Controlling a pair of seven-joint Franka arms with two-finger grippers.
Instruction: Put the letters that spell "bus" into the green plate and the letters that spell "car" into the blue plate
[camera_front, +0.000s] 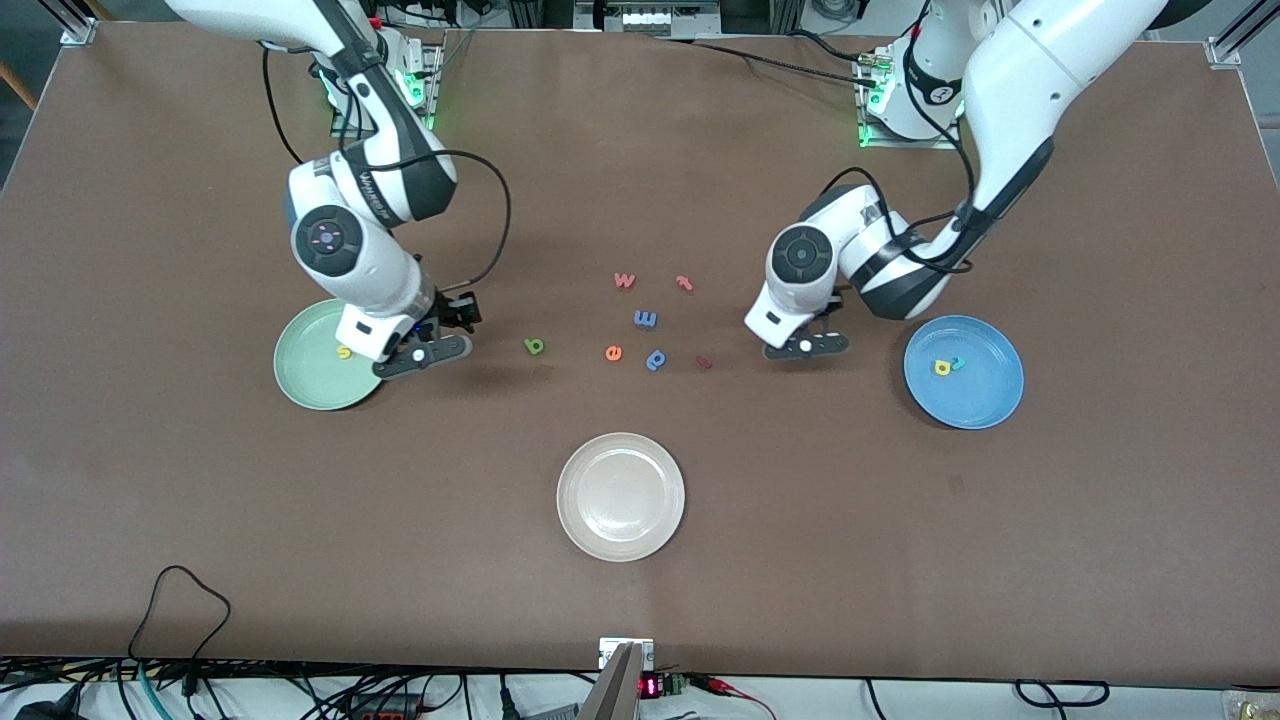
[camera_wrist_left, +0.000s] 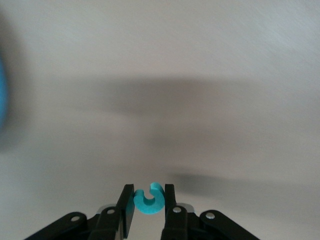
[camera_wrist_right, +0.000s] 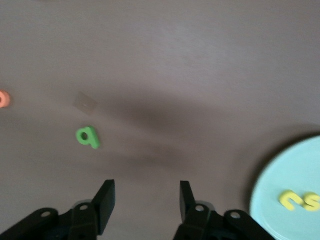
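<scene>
Blue plate (camera_front: 985, 400) at the left arm's end holds yellow "a" (camera_front: 941, 368) and a teal letter (camera_front: 958, 363); green plate (camera_front: 305, 375) holds yellow "s" (camera_wrist_right: 299, 200). Left gripper (camera_wrist_left: 149, 206), over bare tabletop (camera_front: 800, 520) at the blue plate's 9 o'clock, is clamped on teal "c" (camera_wrist_left: 148, 199). Right gripper (camera_wrist_right: 146, 199) hangs empty, fingers apart, at the green plate's 3 o'clock edge; green "b" (camera_front: 534, 346) lies at its 3 o'clock.

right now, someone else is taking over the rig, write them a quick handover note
Left gripper: shut on the teal "c", over the table between the loose letters and the blue plate.
Right gripper: open and empty, over the table beside the green plate.
Done: yellow "u" and yellow "s" lie in the green plate; yellow "a" and a teal letter lie in the blue plate.
Left: drop the "c" into the blue plate; move the green "b", on the table beside the orange "e", into the green plate.
</scene>
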